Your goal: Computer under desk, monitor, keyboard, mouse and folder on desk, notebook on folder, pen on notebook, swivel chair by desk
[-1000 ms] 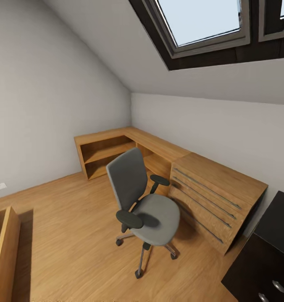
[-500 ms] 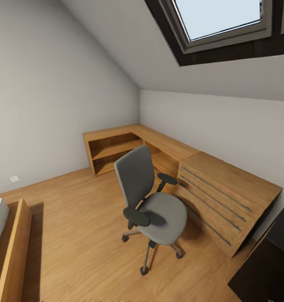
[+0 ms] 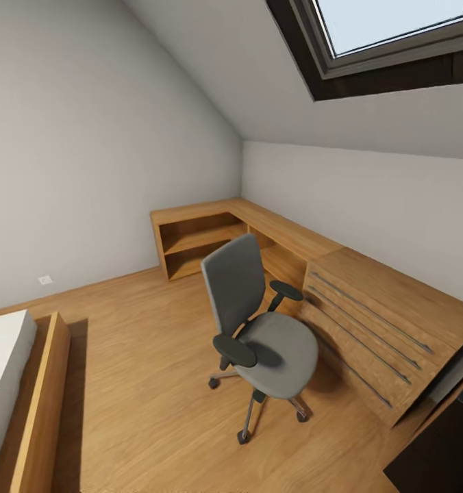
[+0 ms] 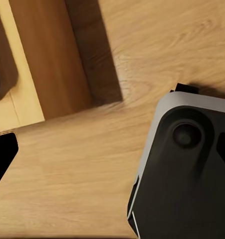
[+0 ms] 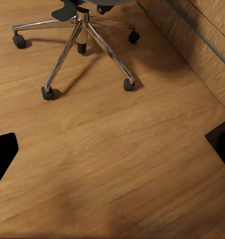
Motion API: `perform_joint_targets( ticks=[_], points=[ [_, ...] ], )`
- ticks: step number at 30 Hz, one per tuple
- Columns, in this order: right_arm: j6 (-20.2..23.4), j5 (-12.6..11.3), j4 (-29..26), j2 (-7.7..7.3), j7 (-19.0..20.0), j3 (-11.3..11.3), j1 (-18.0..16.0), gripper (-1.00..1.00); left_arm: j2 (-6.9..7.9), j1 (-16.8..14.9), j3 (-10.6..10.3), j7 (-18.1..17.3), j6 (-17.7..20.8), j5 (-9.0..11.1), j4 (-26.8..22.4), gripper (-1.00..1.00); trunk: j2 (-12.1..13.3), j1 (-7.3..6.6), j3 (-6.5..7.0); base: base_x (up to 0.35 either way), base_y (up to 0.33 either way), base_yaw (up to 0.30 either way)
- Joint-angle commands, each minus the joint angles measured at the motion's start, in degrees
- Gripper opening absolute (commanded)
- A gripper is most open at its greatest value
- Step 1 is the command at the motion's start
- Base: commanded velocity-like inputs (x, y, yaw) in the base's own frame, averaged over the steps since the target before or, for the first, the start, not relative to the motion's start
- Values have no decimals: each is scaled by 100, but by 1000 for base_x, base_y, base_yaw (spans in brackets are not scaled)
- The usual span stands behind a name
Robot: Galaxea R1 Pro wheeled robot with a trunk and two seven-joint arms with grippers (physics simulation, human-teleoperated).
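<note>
1. Since the earlier frames the whole head view has swung leftward: the swivel chair (image 3: pixel 259 335) and the wooden furniture sit further right in the picture, the desk (image 3: pixel 442 457) has shrunk to a dark corner at the lower right edge, and more of the bed frame (image 3: pixel 36 404) shows at the lower left. That is the camera turning; the things themselves lie as they did.
2. Wooden floor (image 3: pixel 142 383) is the largest surface, with a broad bare stretch between the bed frame and the chair.
3. Along the far walls runs a light wooden L-shaped shelf unit (image 3: pixel 211 233), joined on the right by a light wooden chest (image 3: pixel 382 329) with long bar handles.
4. Overhead, a dark-framed skylight (image 3: pixel 389 41) is set in the sloping ceiling.
5. Standing just beside the chest, the grey chair turns its back toward the shelf corner; its seat is bare.
6. From the right wrist view the chair's metal wheeled base (image 5: pixel 85 45) stands on the floor near the chest's lower edge.
7. Whether either gripper's fingers are apart or together cannot be told; only dark slivers show at the wrist views' edges.
</note>
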Motion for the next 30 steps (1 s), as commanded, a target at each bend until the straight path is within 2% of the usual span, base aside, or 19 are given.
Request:
perform_joint_targets(
  ticks=[1, 21, 30],
  points=[
    [-2, -2, -2, 2, -55, 49, -1, 100, 2, -4, -49, 22, -23, 55, 2, 100, -5, 0, -15, 0, 0, 150],
    [4, -2, -33, 25, -62, 47, -4, 100, 1, -4, -49, 22, -23, 55, 2, 100, -5, 0, -148, 0, 0, 171],
    [4, 7, -795, 90, -105, 36, -80, 100, 1, -4, -49, 22, -23, 55, 2, 100, -5, 0, -154, 0, 0, 268]
  ],
)
